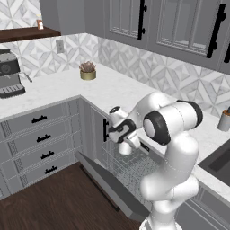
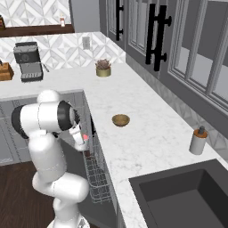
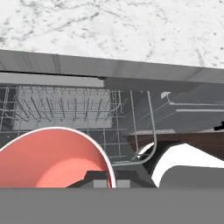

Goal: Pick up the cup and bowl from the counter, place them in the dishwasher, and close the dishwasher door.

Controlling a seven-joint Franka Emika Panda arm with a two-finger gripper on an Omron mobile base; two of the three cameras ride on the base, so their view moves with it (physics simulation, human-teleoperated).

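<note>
1. The gripper [image 1: 126, 144] hung over the pulled-out wire rack [image 1: 128, 168] of the dishwasher [image 1: 134, 173], just in front of the counter [image 1: 121, 92] edge.
2. Its fingers were pinched on the cup [image 1: 125, 147]; in the hand view the cup's [image 3: 52, 159] salmon-red inside faced the camera, with its wall at the finger tips.
3. In the right base view the cup [image 2: 83, 140] showed as a white shape with a red spot, held above the rack's [image 2: 95, 176] far end, beside the counter [image 2: 147, 138] edge.
4. The hand view looked past the cup into the rack [image 3: 65, 109], under the counter's [image 3: 113, 26] front edge.
5. The door [image 1: 110, 186] was dropped open, sloping down toward the wooden floor [image 1: 49, 206].
6. The bowl [image 2: 120, 120] sat upright on the counter, back from the front edge above the dishwasher and well apart from the cup.
7. A potted plant [image 2: 103, 68] stood near the counter's inner corner; a soap dispenser [image 2: 197, 140] stood by the back wall, near the sink [image 2: 187, 196].
8. A coffee machine [image 2: 28, 61] stood on the counter's other leg, against the wall.
</note>
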